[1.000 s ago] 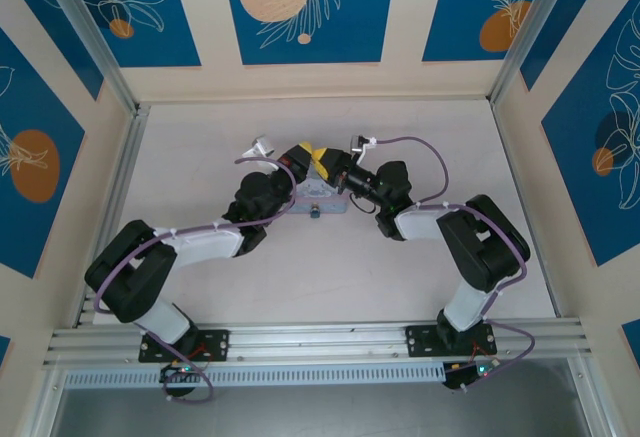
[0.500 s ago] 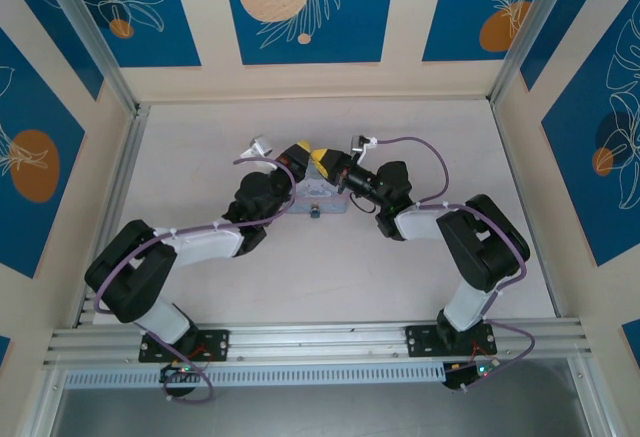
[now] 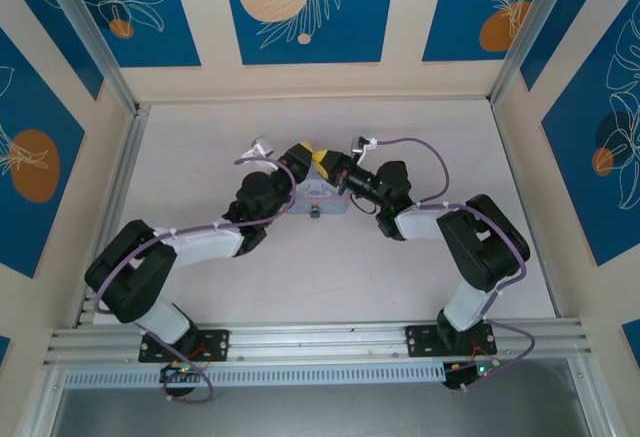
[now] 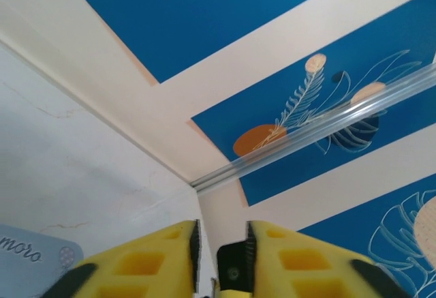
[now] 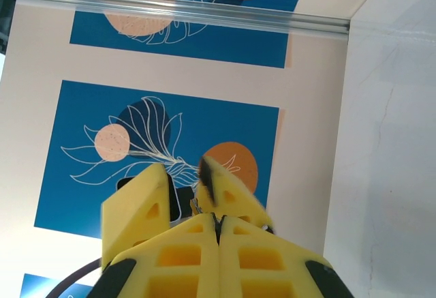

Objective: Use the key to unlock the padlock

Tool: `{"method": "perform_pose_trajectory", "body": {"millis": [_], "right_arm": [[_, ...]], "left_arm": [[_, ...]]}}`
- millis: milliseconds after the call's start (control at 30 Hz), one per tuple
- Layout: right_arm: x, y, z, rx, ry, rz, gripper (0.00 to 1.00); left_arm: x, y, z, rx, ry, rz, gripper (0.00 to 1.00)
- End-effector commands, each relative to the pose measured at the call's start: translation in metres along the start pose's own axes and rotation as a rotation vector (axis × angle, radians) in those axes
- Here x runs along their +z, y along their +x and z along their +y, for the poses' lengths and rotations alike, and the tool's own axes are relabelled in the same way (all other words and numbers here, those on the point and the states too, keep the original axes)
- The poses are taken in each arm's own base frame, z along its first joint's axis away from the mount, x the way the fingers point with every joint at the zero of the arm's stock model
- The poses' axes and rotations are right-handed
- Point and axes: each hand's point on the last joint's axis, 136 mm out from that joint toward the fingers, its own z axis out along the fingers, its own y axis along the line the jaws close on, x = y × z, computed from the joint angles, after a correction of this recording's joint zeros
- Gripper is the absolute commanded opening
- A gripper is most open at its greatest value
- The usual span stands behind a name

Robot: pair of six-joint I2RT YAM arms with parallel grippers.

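Both grippers meet above the middle of the table. My right gripper (image 5: 218, 217) is shut, its yellow pads pressed together. A thin grey metal sliver, the key (image 5: 193, 206), pokes out just past its tips. My left gripper (image 4: 221, 233) is open, and its fingers (image 5: 136, 202) stand either side of the right gripper's tip without touching the key (image 4: 214, 286). In the top view, the left gripper (image 3: 303, 153) and right gripper (image 3: 323, 164) hover over the pale blue tin box (image 3: 322, 198). The small blue-grey padlock (image 3: 314, 211) sits at the box's near edge.
A corner of the tin box (image 4: 34, 251) with lettering lies low on the left in the left wrist view. Purple cables loop over both arms. Aluminium rails (image 3: 110, 197) and patterned blue walls enclose the pale table (image 3: 330, 267).
The left gripper's jaws have parted, letting go of what they pinched. The right gripper's jaws have closed fully. Both arms have barely shifted.
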Motion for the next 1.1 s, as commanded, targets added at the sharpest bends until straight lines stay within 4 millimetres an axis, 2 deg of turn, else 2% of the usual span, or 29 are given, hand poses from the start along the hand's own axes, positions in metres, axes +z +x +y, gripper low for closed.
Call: {"method": "perform_pose_trajectory", "body": {"millis": [0, 200, 300, 367, 467, 600, 833, 933, 1067], "right_arm": [[-0.005, -0.001, 0.006, -0.018, -0.011, 0.0, 0.0], [-0.017, -0.004, 0.002, -0.027, 0.027, 0.011, 0.0], [-0.024, -0.004, -0.002, -0.034, 0.065, 0.029, 0.0], [-0.028, -0.002, -0.002, -0.048, 0.095, 0.048, 0.0], [-0.035, 0.003, -0.004, -0.073, 0.15, 0.075, 0.0], [-0.045, 0.009, -0.002, -0.108, 0.205, 0.104, 0.0], [-0.057, 0.017, 0.002, -0.207, 0.305, 0.117, 0.0], [-0.058, 0.019, 0.004, -0.232, 0.316, 0.114, 0.0], [-0.055, 0.023, 0.005, -0.269, 0.32, 0.116, 0.0]], "left_arm": [[-0.001, 0.001, -0.017, 0.0, 0.013, 0.047, 0.4], [-0.01, -0.006, -0.015, 0.056, -0.084, 0.158, 0.71], [-0.012, -0.012, -0.017, 0.101, -0.119, 0.276, 0.77], [-0.013, -0.009, -0.016, 0.118, -0.136, 0.389, 0.78], [-0.015, -0.004, -0.012, 0.152, -0.15, 0.55, 0.78], [-0.015, 0.0, -0.006, 0.149, -0.119, 0.672, 0.74], [-0.013, 0.016, -0.009, 0.12, -0.046, 0.802, 0.6], [-0.011, 0.022, -0.008, 0.089, -0.027, 0.816, 0.53], [-0.01, 0.033, -0.01, 0.04, 0.008, 0.843, 0.48]]}}
